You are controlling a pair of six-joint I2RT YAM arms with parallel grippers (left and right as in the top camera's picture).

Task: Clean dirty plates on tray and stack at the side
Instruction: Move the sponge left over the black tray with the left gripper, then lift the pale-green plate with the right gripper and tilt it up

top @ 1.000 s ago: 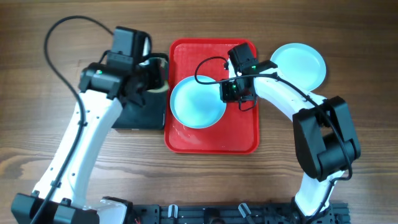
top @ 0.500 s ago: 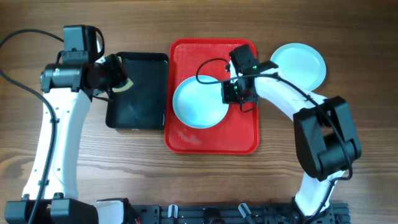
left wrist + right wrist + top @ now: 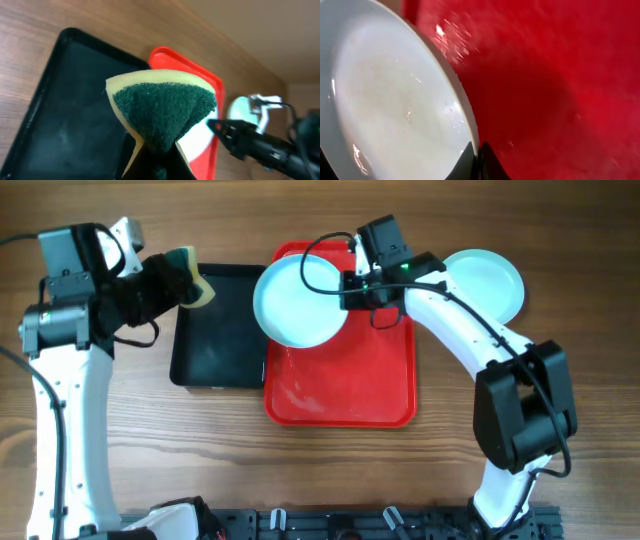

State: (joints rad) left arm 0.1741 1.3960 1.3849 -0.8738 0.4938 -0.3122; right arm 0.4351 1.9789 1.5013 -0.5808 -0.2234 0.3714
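My right gripper (image 3: pixel 350 282) was clamped on the rim of a pale plate (image 3: pixel 300 302), its two fingertips pinching the edge at the plate's right side. From overhead the plate hung over the upper-left corner of the red tray (image 3: pixel 345 395), and its left edge overlapped the right border of the black tray (image 3: pixel 215 340). In my right wrist view the plate's face was whitish and glossy with a few small droplets, and the tray floor beside it shone wet. I could not tell whether the plate touched the tray anywhere.

My left gripper (image 3: pixel 158 162) was closed on a sponge (image 3: pixel 161 107), squeezing its lower end so that it fanned out above the fingers, green scouring face toward the camera and yellow foam along the top. I held it above the upper-left corner of the black tray, well apart from the plate.

A second plate (image 3: pixel 487 280), light aqua, lay flat on the wooden counter (image 3: pixel 200 450) just right of the red tray.
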